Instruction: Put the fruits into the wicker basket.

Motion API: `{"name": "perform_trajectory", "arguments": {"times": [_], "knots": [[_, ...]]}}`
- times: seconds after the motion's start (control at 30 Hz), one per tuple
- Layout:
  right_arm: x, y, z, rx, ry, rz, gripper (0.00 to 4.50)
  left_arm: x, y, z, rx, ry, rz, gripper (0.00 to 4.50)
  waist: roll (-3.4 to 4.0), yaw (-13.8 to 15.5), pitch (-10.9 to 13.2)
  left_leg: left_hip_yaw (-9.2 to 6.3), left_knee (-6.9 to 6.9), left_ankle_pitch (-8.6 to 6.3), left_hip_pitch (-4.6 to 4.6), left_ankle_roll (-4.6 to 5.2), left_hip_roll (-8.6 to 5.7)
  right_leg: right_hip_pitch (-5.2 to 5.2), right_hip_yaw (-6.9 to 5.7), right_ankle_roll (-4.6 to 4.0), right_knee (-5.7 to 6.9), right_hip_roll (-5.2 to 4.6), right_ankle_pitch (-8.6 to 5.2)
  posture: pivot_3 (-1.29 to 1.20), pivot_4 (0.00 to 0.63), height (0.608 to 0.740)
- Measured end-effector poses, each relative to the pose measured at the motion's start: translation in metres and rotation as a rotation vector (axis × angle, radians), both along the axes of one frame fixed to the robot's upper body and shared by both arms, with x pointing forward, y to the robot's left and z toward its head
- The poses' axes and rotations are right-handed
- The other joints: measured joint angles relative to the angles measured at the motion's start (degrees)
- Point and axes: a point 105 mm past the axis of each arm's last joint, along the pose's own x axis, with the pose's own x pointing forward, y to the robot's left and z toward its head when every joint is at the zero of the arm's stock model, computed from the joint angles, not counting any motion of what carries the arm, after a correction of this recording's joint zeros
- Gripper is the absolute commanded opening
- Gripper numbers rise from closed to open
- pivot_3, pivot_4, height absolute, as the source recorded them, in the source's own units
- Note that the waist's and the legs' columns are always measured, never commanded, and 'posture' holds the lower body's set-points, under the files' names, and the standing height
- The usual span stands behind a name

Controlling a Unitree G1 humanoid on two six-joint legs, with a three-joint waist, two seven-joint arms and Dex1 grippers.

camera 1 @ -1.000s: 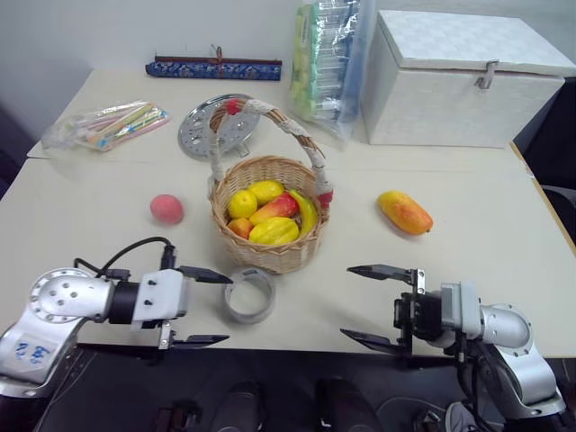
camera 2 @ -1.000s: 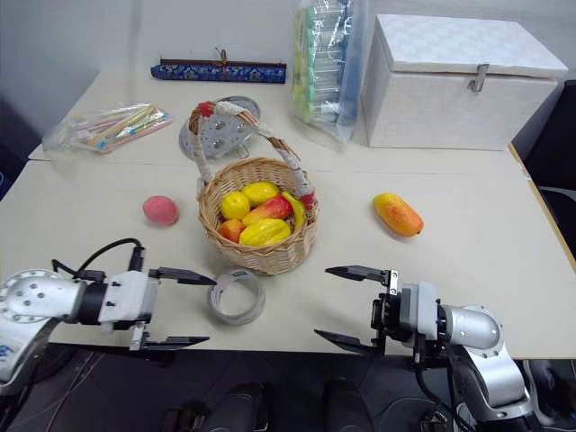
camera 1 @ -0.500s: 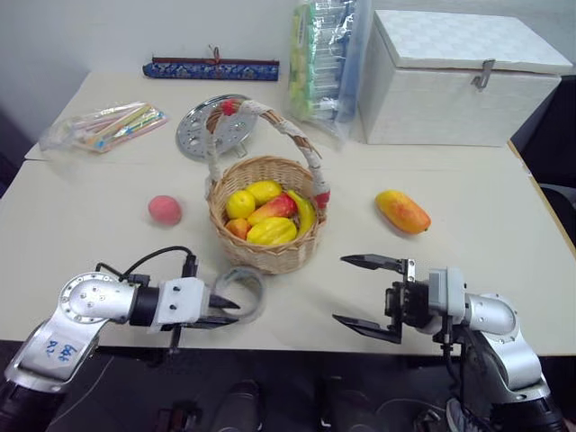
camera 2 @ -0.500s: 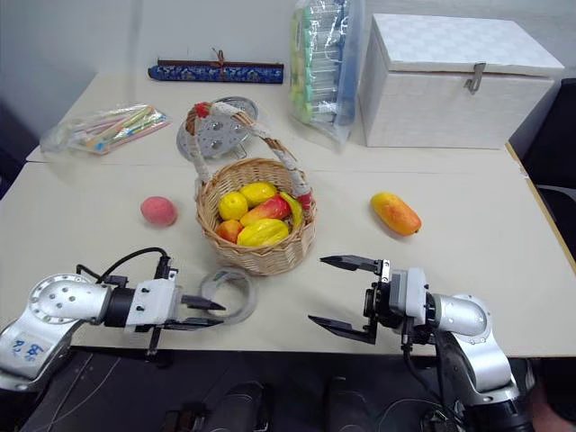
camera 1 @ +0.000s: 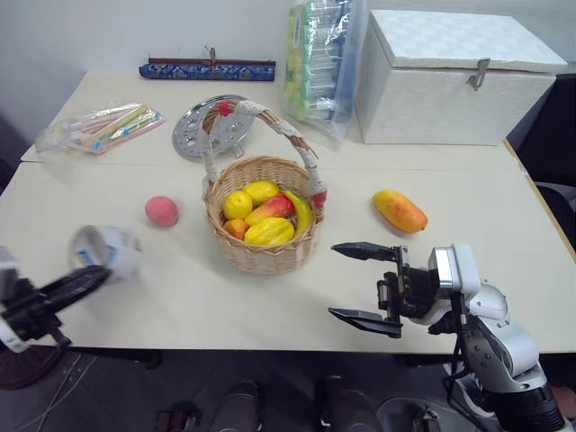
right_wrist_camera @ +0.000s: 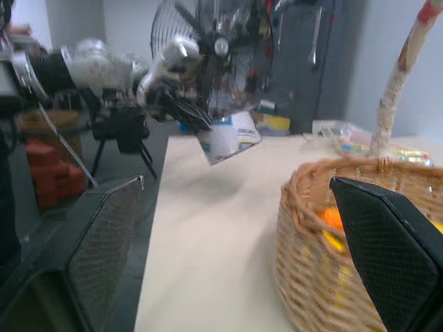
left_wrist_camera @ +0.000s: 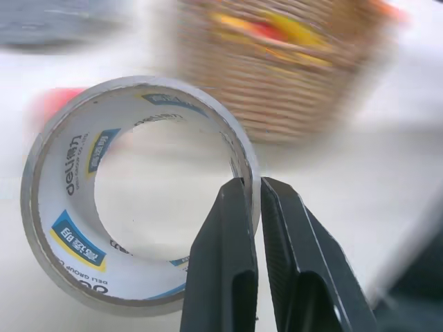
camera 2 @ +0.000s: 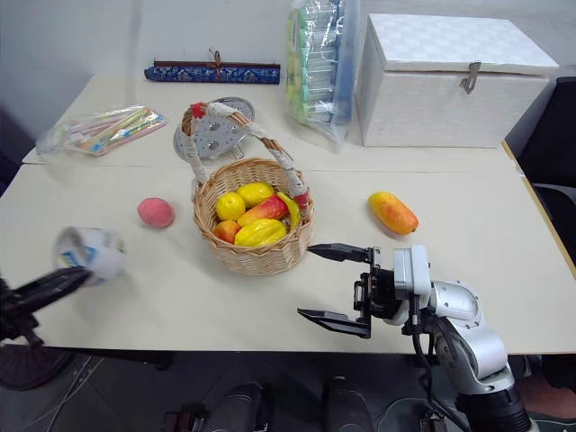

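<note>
The peach (camera 1: 162, 211) is lying on the pale surface (camera 1: 504, 225) just to the left of the wicker basket (camera 1: 263, 236), apart from it. The mango (camera 1: 400, 210) is resting on the surface to the right of the wicker basket, also clear of it. The wicker basket is standing upright near the middle of the surface, already holding several yellow and red toy fruits (camera 1: 261, 216), with its cloth-wrapped handle (camera 1: 270, 126) arching over them.

The left tool (left_wrist_camera: 253, 207) is pinching the wall of a grey tape ring (camera 1: 105, 251) between its closed fingers and is holding it lifted off the surface, out at the left edge. The right tool (camera 1: 362, 283) is hovering over the front edge of the surface, just right of the wicker basket and nearer than the mango, with its two black fingers spread wide and gripping nothing.

Farther back, a white lidded box (camera 1: 450, 76), a clear bag of tubes (camera 1: 322, 63), a round metal lid (camera 1: 211, 128), a packet of coloured sticks (camera 1: 103, 126) and a dark blue strip (camera 1: 207, 68) are sitting along the rear of the surface.
</note>
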Motion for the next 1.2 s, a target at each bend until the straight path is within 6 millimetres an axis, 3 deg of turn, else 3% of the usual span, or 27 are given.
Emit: {"name": "perform_trajectory", "arguments": {"times": [0.2,0.33,0.43,0.5,0.67,0.77,0.83,0.93,1.07,1.2], "knots": [[-0.004,0.006,0.015,0.079,-0.044,0.002,4.5,0.025,0.075,-0.009,-0.101,-0.025,0.418,0.06,-0.3,0.33,-0.18,0.01,-0.02,-0.03,-0.02,-0.04,-0.01,-0.05,-0.03,0.01,0.03,0.0,0.0,0.0,0.15,0.74],[-0.004,0.007,0.013,0.063,-0.08,-0.018,4.5,0.038,0.092,-0.014,-0.077,-0.025,0.491,0.06,-0.37,0.25,-0.22,0.03,-0.03,-0.04,-0.02,-0.07,-0.02,-0.07,-0.06,0.01,0.03,0.0,0.01,0.0,0.15,0.74],[-0.001,0.005,0.005,0.043,-0.091,-0.042,4.5,0.048,0.089,-0.023,-0.067,0.01,0.472,0.81,-0.37,0.0,-0.22,0.04,-0.05,-0.05,-0.03,-0.08,-0.01,-0.07,-0.07,0.01,0.2,-0.02,0.01,0.0,0.15,0.74],[0.001,0.005,0.003,0.044,-0.099,-0.056,4.5,0.049,0.104,-0.03,-0.056,0.062,0.557,1.39,-0.38,-0.2,-0.22,0.05,-0.04,-0.06,-0.02,-0.11,0.0,-0.17,-0.12,0.01,0.41,-0.01,0.01,0.0,0.15,0.74],[0.002,0.001,-0.002,0.034,-0.104,-0.082,4.5,0.047,0.115,-0.026,-0.036,0.059,0.604,2.86,-0.37,-0.14,-0.22,0.08,-0.04,-0.08,0.0,-0.14,0.0,-0.23,-0.17,0.01,0.46,-0.04,0.01,0.0,0.15,0.74],[0.003,-0.003,0.0,0.039,-0.119,-0.101,4.5,0.056,0.099,-0.002,-0.03,-0.068,0.483,3.7,-0.45,0.14,-0.25,0.05,0.01,-0.08,-0.03,-0.14,0.0,-0.17,-0.19,0.01,0.41,-0.07,0.01,0.0,0.15,0.74],[0.007,-0.007,0.008,0.076,-0.13,-0.131,4.5,0.065,0.067,0.039,-0.006,-0.26,0.28,3.7,-0.55,0.72,-0.32,0.03,0.07,-0.1,-0.03,-0.17,0.0,-0.12,-0.22,-0.01,0.35,-0.11,0.02,0.0,0.15,0.74],[0.012,-0.01,0.019,0.104,-0.161,-0.165,4.5,0.073,0.033,0.064,0.095,-0.313,0.068,3.7,-0.32,0.67,-0.25,0.07,0.04,-0.09,0.0,-0.16,-0.03,-0.1,-0.19,-0.02,0.32,-0.12,0.02,0.0,0.15,0.74],[0.017,-0.009,0.033,0.11,-0.218,-0.175,4.5,0.108,-0.022,0.038,0.158,-0.17,-0.214,3.7,0.16,0.99,-0.31,0.09,0.02,-0.05,0.01,-0.15,-0.05,-0.17,-0.22,-0.02,0.47,-0.01,0.02,0.0,0.15,0.74],[0.021,-0.006,0.039,0.099,-0.239,-0.189,4.5,0.145,-0.035,0.004,0.16,-0.054,-0.232,3.7,0.05,0.72,-0.32,0.3,0.15,-0.01,-0.03,-0.1,-0.05,-0.43,-0.34,-0.01,0.88,0.05,0.02,0.0,0.15,0.74]]}}
